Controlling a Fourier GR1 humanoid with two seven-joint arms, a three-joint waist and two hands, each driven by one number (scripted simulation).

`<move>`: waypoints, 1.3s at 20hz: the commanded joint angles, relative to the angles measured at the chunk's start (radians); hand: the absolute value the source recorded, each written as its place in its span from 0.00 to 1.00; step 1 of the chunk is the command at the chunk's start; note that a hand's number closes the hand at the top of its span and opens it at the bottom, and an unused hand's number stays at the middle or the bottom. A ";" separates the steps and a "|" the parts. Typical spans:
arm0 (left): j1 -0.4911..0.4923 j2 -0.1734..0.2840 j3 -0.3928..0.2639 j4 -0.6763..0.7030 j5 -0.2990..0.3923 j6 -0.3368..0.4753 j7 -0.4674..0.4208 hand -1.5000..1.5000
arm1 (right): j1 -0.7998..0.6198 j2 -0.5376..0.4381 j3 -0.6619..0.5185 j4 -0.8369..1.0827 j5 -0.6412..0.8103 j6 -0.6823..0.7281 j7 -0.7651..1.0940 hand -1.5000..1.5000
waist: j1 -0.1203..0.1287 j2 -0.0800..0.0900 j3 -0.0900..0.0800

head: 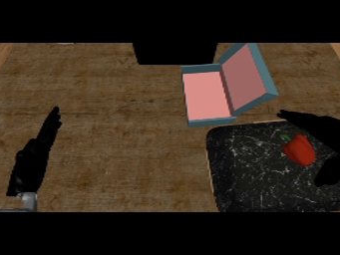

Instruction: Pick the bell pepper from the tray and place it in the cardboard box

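My right hand (333, 144) cups the space around the bell pepper (299, 149) on the tray (250, 169).

My right hand is spread, fingers reaching out beyond the red pepper and thumb hanging on its near side; I cannot tell whether any of it touches the pepper, which lies on the dark speckled tray between fingers and thumb. Just past my fingertips, to their left, the cardboard box (209, 97) sits on the table (113, 124) with its lid tipped up and its pink inside showing, one corner at the tray's far edge. My left hand (34, 154) rests well apart on the other side, fingers straight and together, holding nothing.
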 commanded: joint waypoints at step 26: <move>0.006 -0.046 0.104 0.005 -0.065 -0.067 -0.002 0.50 | 0.085 0.194 -0.206 0.048 0.243 -0.321 0.279 1.00 | -0.045 -0.010 -0.002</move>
